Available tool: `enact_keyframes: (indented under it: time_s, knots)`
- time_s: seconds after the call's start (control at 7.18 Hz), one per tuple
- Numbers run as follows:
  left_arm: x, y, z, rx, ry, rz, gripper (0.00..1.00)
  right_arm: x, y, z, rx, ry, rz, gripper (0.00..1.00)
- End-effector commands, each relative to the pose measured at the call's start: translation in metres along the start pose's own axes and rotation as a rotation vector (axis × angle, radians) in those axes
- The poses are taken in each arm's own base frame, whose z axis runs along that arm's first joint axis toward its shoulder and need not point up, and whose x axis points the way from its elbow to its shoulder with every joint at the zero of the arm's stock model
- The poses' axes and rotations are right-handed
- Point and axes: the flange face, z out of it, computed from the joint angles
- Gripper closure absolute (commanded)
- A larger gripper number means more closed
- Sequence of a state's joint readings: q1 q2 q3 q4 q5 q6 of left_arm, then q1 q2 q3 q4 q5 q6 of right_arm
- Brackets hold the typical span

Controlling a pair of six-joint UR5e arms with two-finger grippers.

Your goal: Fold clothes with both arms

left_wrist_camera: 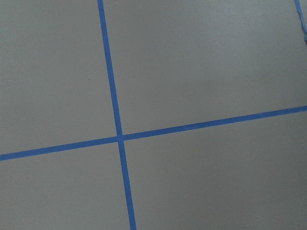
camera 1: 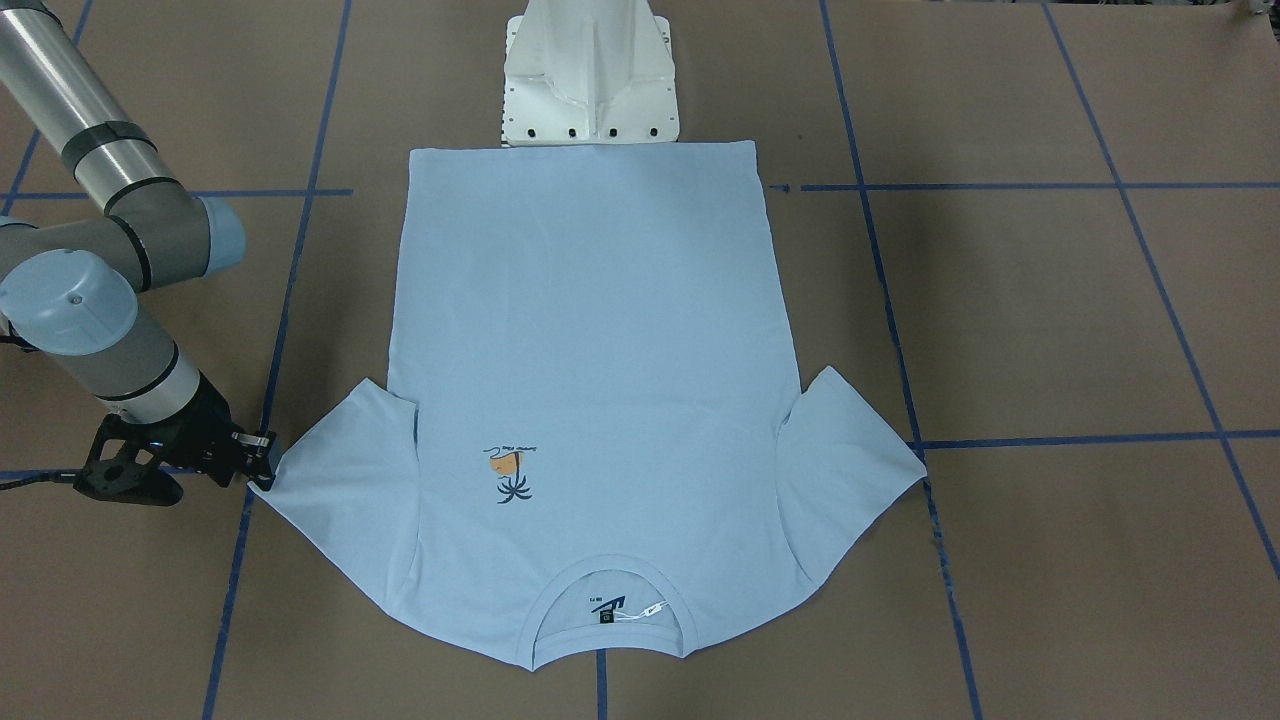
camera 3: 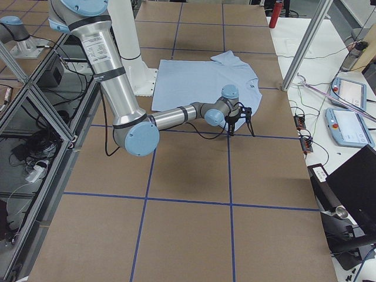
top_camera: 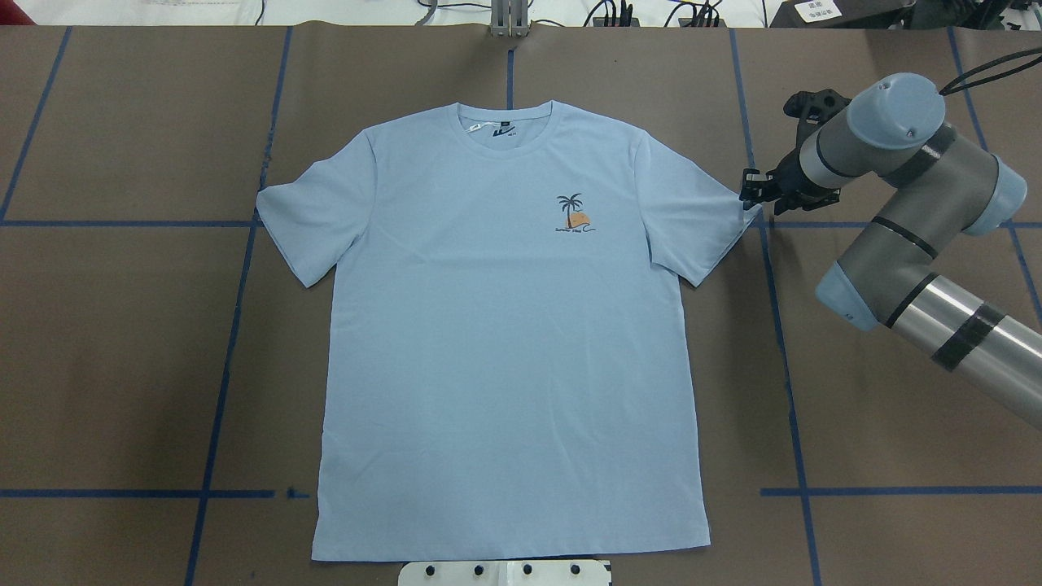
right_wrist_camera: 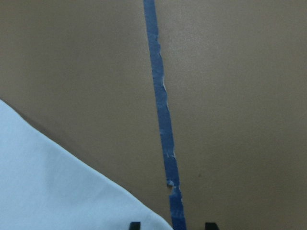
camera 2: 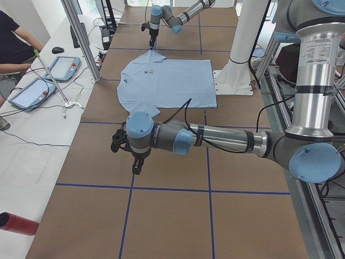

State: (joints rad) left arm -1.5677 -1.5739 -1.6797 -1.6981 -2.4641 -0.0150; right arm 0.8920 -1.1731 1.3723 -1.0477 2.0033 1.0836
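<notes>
The light blue T-shirt (top_camera: 509, 325) lies flat and face up on the brown table, collar (top_camera: 505, 130) at the far side and palm-tree print (top_camera: 572, 213) on the chest. It also shows in the front view (camera 1: 590, 380). My right gripper (top_camera: 750, 195) stands at the tip of the shirt's right-hand sleeve (top_camera: 700, 212), low over the table. In the right wrist view its fingertips (right_wrist_camera: 135, 224) stand apart, with the sleeve corner (right_wrist_camera: 57, 191) reaching between them. My left gripper (camera 2: 136, 166) shows only in the exterior left view, over bare table well away from the shirt; I cannot tell whether it is open or shut.
The white pedestal (camera 1: 590, 80) stands at the shirt's hem. Blue tape lines (top_camera: 781, 325) cross the brown table. A side table with tablets (camera 2: 32, 91), a person (camera 2: 13, 43) and a red cylinder (camera 2: 16, 223) lies beyond the far edge.
</notes>
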Motion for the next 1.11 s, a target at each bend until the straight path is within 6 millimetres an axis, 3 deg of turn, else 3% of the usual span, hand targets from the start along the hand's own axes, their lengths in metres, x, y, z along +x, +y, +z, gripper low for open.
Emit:
enact_keyframes:
  time_s: [0.0,0.14,0.28,0.42,0.56,0.7,0.98]
  knots:
    - [-0.001,0.001,0.0,-0.001,-0.001,0.002,0.0,-0.003,0.005,0.005,-0.008,0.001,-0.008,0.46]
    - [0.0,0.0,0.0,0.0,0.001,0.003,0.0,-0.004,0.007,0.006,-0.011,0.001,-0.01,0.47]
    - [0.0,0.0,0.0,0.0,0.001,0.004,0.0,-0.005,0.007,0.005,-0.011,-0.001,-0.009,0.67]
    - [-0.001,0.001,0.0,0.0,0.001,0.002,0.0,-0.005,0.007,0.005,-0.012,-0.001,-0.011,0.92]
    - [0.0,0.001,-0.001,0.001,0.001,0.003,0.0,-0.008,0.008,0.004,-0.011,-0.005,-0.017,1.0]
    - [0.0,0.001,-0.001,0.001,-0.001,0.005,0.0,-0.011,0.007,0.0,-0.005,-0.015,-0.016,1.0]
    - [-0.001,0.001,0.0,0.0,0.001,0.004,0.0,-0.052,-0.002,-0.018,0.014,-0.065,-0.037,1.0]
